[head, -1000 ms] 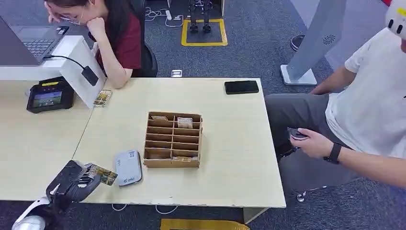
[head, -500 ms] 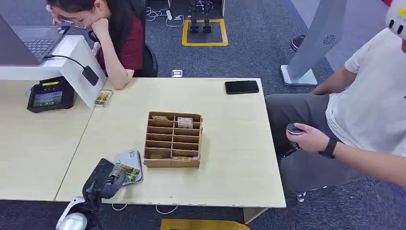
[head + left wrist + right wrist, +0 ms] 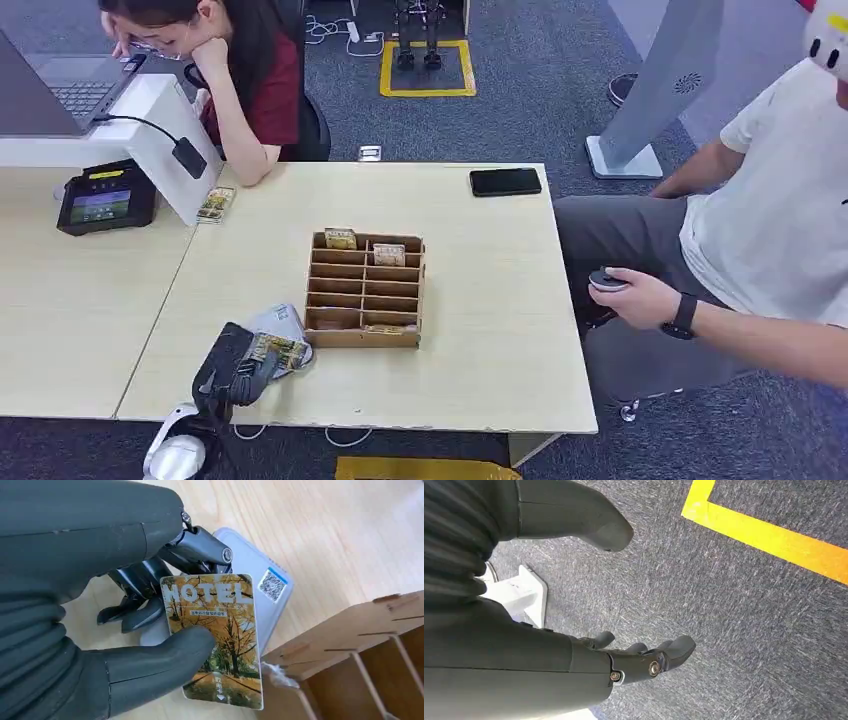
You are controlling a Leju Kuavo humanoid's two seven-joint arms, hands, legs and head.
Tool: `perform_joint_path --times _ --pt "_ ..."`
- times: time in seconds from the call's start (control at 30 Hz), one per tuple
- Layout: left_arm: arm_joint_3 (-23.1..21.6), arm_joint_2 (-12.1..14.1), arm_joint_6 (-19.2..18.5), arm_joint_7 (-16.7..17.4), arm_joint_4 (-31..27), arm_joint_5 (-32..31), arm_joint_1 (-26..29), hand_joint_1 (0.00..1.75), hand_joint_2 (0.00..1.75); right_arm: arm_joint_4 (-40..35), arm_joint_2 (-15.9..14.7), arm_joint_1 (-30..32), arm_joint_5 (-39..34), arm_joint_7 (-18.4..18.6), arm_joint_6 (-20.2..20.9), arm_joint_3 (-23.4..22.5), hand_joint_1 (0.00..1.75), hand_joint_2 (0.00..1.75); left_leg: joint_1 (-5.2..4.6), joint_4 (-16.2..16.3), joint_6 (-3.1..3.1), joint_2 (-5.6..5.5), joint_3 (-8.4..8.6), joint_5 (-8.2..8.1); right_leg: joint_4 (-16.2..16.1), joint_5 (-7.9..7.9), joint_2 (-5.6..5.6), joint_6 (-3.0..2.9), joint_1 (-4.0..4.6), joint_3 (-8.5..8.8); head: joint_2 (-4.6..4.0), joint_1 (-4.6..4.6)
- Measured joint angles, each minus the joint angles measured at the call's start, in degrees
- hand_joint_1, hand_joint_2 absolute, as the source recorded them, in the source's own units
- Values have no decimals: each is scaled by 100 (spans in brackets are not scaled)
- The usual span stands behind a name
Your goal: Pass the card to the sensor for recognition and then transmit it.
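Glossy and autumn-coloured, the card [image 3: 216, 640] sits pinched in our left hand [image 3: 238, 372], thumb [image 3: 165, 655] across its face and the darker fingers [image 3: 145, 597] behind. We hold it face up just over the grey-white sensor [image 3: 260, 587], which lies flat on the pale wood table [image 3: 480, 330], right beside the near left corner of the wooden sorting box [image 3: 365, 290]. Whether card and reader touch we cannot tell. We judge the flat, low hold is meant to bring the card's face parallel to the reader so it registers; the recognition step looks in hand, the handing-on not yet done.

Writing: "MOTEL" in large pale letters across the card's top, over a picture of yellow trees along a path. A small line of characters beneath it and another near the lower edge are too fine to read. Sensor carries a square QR-style code with a blue strip beside it.

Box has two columns of slots; cards stand upright in the far row, one lies in a near slot. Probably the store the cards come from or go to.

Our right hand [image 3: 644, 660] hangs over grey carpet with a yellow floor line [image 3: 769, 535], fingers loosely spread, holding nothing.

Further out: black phone [image 3: 505, 181] at the far table edge, a small screen terminal [image 3: 105, 197] to the left, one person seated at the far side, another at the right holding a small round device [image 3: 606, 280].
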Motion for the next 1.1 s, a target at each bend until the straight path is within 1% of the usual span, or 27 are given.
perform_joint_path --times 0.03,0.1,0.13,0.5,0.6,0.63,0.73,0.97,1.03,1.1 --pt "0 -74 20 0 39 20 -37 175 175 0 2 -6 13 -2 -4 7 0 175 0 0 0 -1 0 0 0 0 0 0 0 0 0 0" --pt "-4 -288 389 -98 172 -203 -238 175 175 2 17 -20 13 -7 -9 7 0 175 -2 0 6 0 -1 4 0 4 0 5 0 2 0 0" --pt "-4 -317 398 -98 181 -208 -250 175 175 2 22 -20 13 -9 -7 7 0 175 -3 0 6 0 0 4 0 4 1 4 0 1 0 0" --pt "-4 -371 440 -101 273 -245 -289 175 175 7 33 -21 13 -26 -9 7 0 175 -2 0 6 0 -1 4 0 3 0 5 0 0 0 0" --pt "-4 -409 767 -111 278 -648 -300 175 175 7 35 -20 4 -22 -9 7 0 175 -3 0 6 0 -1 4 0 4 0 5 0 1 0 0" --pt "-4 -415 815 -101 278 -749 -308 175 175 7 35 -20 4 -13 -9 7 0 175 -3 0 6 0 -1 4 0 4 0 5 0 1 0 0" --pt "-4 -417 839 -81 284 -920 -324 175 175 7 44 -17 7 37 -7 7 0 175 -3 0 6 1 -1 4 0 4 1 5 0 1 0 0" --pt "15 -415 839 -83 304 -973 -328 175 175 7 50 -13 13 28 -4 7 0 175 -2 0 6 1 0 4 0 4 1 5 0 1 0 0" --pt "55 -415 859 -96 304 -1136 -351 175 175 7 50 -12 13 24 -4 7 0 175 -2 0 6 1 0 4 0 4 0 5 0 1 0 0" --pt "72 -415 976 -90 304 -1482 -397 175 175 7 50 -13 13 13 0 7 0 175 -2 0 6 0 0 5 1 4 0 5 0 1 0 0"
